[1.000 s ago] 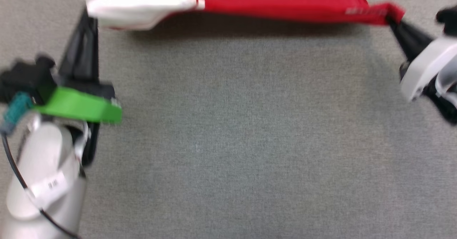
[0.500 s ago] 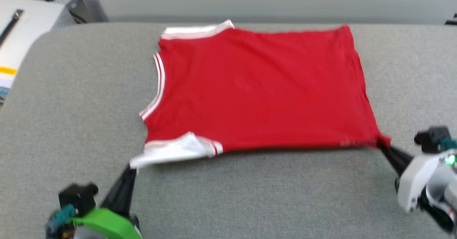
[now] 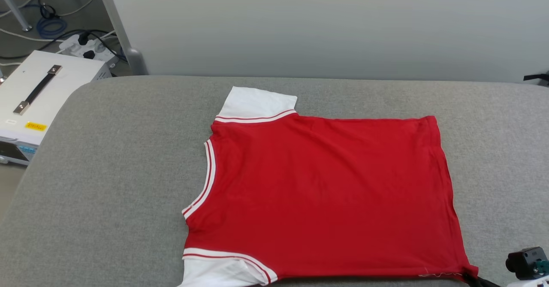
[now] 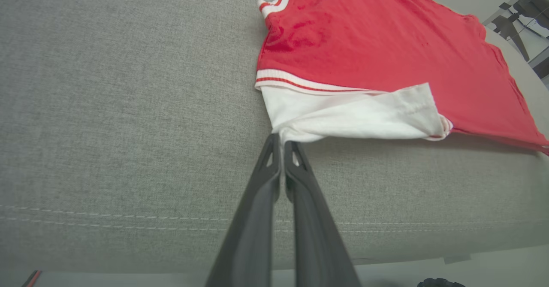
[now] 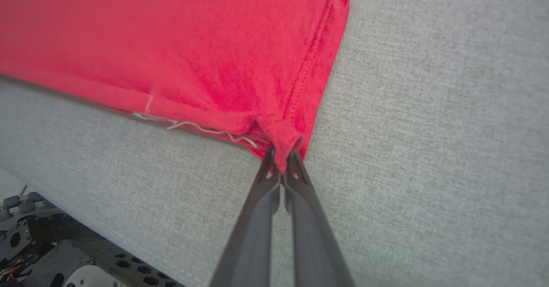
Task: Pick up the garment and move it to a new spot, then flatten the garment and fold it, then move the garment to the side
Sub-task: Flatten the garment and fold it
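Nearest the robot, the left claw [image 4: 282,140] was pinched shut on the corner of the near sleeve [image 4: 351,115]. The right claw [image 5: 283,160] was clamped on the hem corner [image 5: 286,143], likely to keep the near edge taut while the shirt [image 3: 326,192] was drawn flat. The shirt lay spread, plain red side up, in the middle of the bench [image 3: 107,171], its far sleeve [image 3: 257,102] laid out towards the wall. Past the bench's left end stood a white box [image 3: 43,89]. Half a second earlier the head camera had looked lower, and the far sleeve had shown as only a thin strip.
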